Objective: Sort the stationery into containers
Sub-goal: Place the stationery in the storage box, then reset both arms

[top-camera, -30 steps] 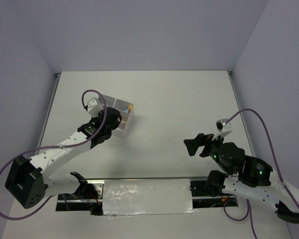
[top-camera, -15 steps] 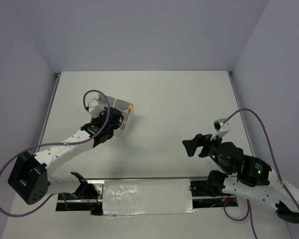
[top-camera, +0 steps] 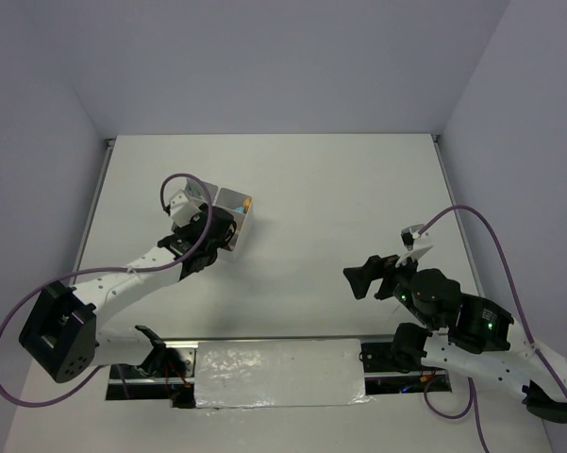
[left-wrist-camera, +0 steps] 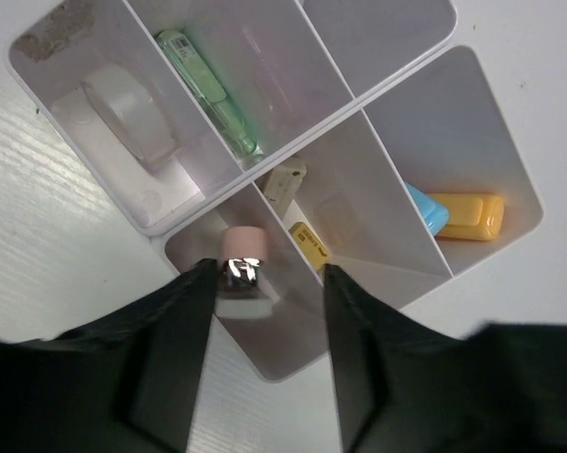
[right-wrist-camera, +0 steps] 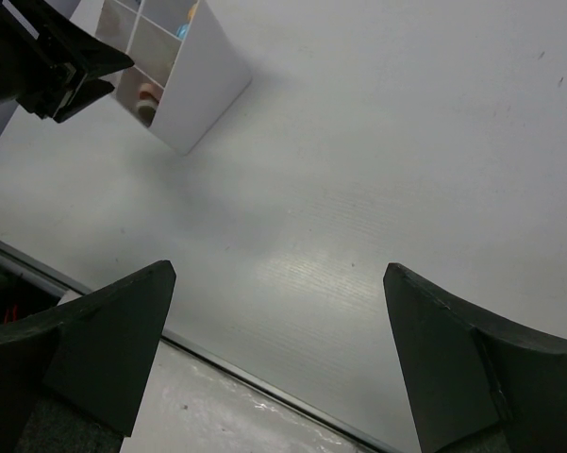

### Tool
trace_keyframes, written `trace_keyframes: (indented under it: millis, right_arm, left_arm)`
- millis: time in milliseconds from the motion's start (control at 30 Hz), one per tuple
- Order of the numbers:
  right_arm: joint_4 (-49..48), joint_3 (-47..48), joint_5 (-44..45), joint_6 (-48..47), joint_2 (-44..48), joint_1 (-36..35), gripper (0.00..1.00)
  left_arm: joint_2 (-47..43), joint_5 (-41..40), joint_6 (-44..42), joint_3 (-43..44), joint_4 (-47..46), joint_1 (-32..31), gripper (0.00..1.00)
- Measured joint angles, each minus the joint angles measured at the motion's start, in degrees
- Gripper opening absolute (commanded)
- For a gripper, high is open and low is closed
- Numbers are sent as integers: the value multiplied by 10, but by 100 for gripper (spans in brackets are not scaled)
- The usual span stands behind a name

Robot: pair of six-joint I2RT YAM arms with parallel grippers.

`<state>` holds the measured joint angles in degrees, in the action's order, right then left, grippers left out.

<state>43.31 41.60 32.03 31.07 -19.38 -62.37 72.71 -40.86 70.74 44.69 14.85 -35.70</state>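
Nearest me, at the table edge between my two bases, lies a crinkled white sheet. My right gripper hangs over bare table on my right side. Its fingers are spread wide with nothing between them, and it is well apart from the box, which sits far off at its upper left.

My left gripper hovers over the near corner of that box, fingers parted. Between them a pink piece with a metal band stands in the nearest compartment. There is a clear gap on one side of it, but it sits so close to the other finger that I cannot tell whether they touch.

In the next compartment in are a short yellow piece and, past it, a tan eraser against the divider. To the right, a blue marker and an orange-yellow marker lie touching in their own compartment.

Farther in, a green marker lies along a wall, and a clear tape ring sits in the far-left corner.

From above, my left wrist and its purple cable cover most of the box.
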Motion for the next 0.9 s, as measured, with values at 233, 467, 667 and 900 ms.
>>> trace_keyframes:
  millis: [233, 467, 667, 900]
  right_arm:
    - [-6, 0, -11, -7, -5, 0, 100]
    - [3, 5, -2, -4, -21, 0, 100]
    - [48, 78, 35, 4, -43, 0, 100]
    - [124, 242, 80, -2, -70, 0, 100]
  left_arm:
    - [-9, -4, 4, -1, 3, 0, 81]
    - [-65, -4, -41, 29, 64, 0, 99]
    - [-102, -31, -137, 179, 180, 0, 99]
    - [-246, -61, -279, 217, 280, 0, 99]
